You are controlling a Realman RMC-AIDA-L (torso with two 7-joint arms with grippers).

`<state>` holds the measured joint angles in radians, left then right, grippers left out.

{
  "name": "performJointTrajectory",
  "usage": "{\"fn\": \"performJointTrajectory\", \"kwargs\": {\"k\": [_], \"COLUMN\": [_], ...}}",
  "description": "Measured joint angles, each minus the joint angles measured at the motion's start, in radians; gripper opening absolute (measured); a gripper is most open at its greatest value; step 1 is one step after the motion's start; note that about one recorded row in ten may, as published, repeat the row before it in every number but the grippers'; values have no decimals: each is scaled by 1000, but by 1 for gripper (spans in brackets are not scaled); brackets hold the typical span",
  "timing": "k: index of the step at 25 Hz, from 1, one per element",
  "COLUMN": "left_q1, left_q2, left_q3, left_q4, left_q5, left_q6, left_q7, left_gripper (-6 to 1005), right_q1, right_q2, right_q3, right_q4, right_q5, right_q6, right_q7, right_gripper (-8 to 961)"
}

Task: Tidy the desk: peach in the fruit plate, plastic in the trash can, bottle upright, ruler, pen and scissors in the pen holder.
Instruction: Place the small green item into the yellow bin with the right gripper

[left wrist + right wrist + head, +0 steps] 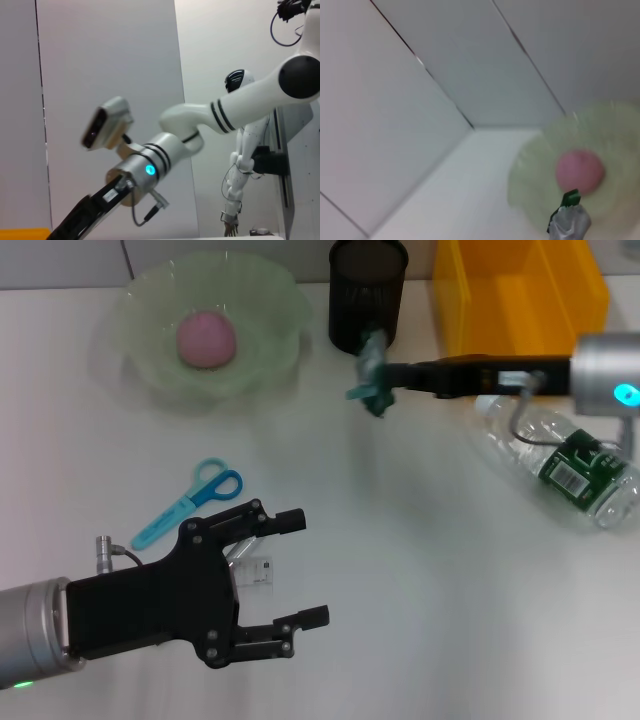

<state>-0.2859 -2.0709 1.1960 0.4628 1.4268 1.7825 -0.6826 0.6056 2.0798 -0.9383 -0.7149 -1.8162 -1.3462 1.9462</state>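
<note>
A pink peach (206,338) lies in the pale green fruit plate (265,300) at the back left; the right wrist view also shows the peach (580,170) and the plate (530,165). My right gripper (390,374) is shut on crumpled green and silver plastic (370,368), held in the air just in front of the black mesh pen holder (368,290). The plastic (568,219) also shows in the right wrist view. The clear bottle (560,455) lies on its side at the right. Blue scissors (190,502) lie beside my open left gripper (310,568). A clear ruler (256,570) peeks out under it. The pen is partly in view.
A yellow bin (520,290) stands at the back right, behind the right arm. The left wrist view shows my right arm (150,165) against a wall.
</note>
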Motion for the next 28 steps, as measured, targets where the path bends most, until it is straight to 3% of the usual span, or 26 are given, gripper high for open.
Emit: {"fn": "performJointTrajectory", "kwargs": {"k": [5,11,14,16,19,28], "left_q1": [-18,-25,-28,-39,-43,-49], "left_q2": [0,-4,-5,-7,-7,-9], "left_q3": [0,1,7,8,7,10], "left_q4": [-44,-63,-70,-87,-95,-119], "left_q5": [-46,-97,-118,-131,-134,-165], "left_q6": [0,-1,1,7,7,8], "left_q7": [0,0,0,-1,-1,-3], "left_gripper": [732,730,729,729,728,725], "right_q1": [-159,-245,-255,-255,-250,-214], "right_q2": [-1,3,2,0,0,-3], "right_q3": [48,140,174,281,322,327], "right_q4": [-44,-15,4,31,38,43], "right_q5": [187,303,329,340,340,331], "right_q6": [-62,-96,-91,-73,-44,113], "right_q7": [-214,-381,-403,-428,-437,-440], "right_gripper": [44,59,67,73,80,104]}}
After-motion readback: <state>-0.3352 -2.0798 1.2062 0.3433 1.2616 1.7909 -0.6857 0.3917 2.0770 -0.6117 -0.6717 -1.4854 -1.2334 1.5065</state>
